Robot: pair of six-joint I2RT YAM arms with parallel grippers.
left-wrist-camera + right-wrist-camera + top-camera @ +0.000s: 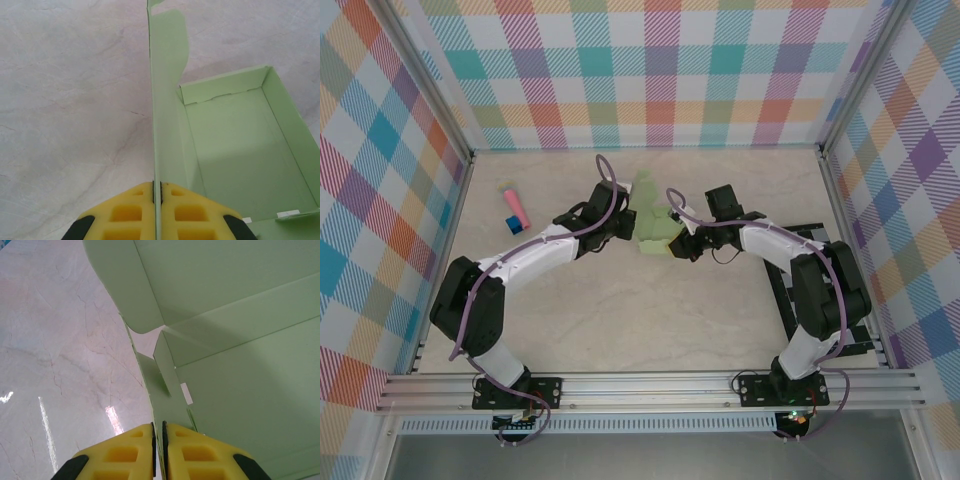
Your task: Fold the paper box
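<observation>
The paper box is pale green card, partly folded, and lies at mid-table between the two arms. In the left wrist view its open tray lies to the right, with one tall panel standing on edge. My left gripper is shut on that panel's near end, and it meets the box from the left. My right gripper is slightly open around a thin side flap of the box, whose inner walls fill the right of that view. It comes in from the right.
A small pink-and-blue stick lies at the back left of the marble-patterned table. A dark board lies under the right arm near the right wall. Plaid walls and metal posts enclose the table on three sides.
</observation>
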